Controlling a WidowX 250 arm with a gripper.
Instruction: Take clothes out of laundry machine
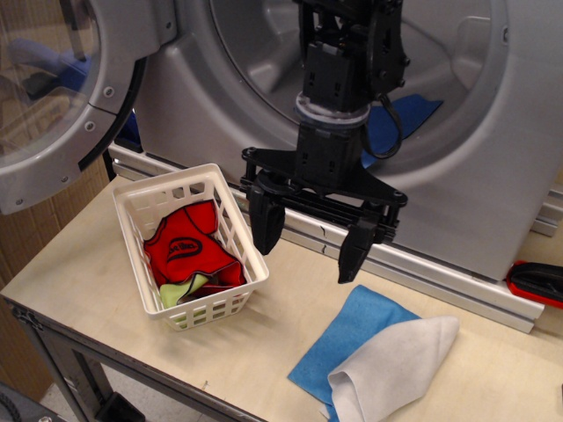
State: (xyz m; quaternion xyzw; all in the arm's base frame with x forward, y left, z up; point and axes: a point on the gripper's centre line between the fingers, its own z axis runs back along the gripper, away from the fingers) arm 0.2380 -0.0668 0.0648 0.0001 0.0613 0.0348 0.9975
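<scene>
You are looking at a black gripper (310,239) hanging with its jaws spread apart and nothing between them, above the tabletop (79,281) in front of the laundry machine (220,105). Its door (53,97) is standing open. A blue cloth (352,330) and a white cloth (391,365) are lying on the tabletop, and red cloth (185,246) is sitting in the white basket (224,299). Another blue cloth (409,119) is still resting inside the drum, so the job is looking partly done, with that piece left to fetch.
</scene>
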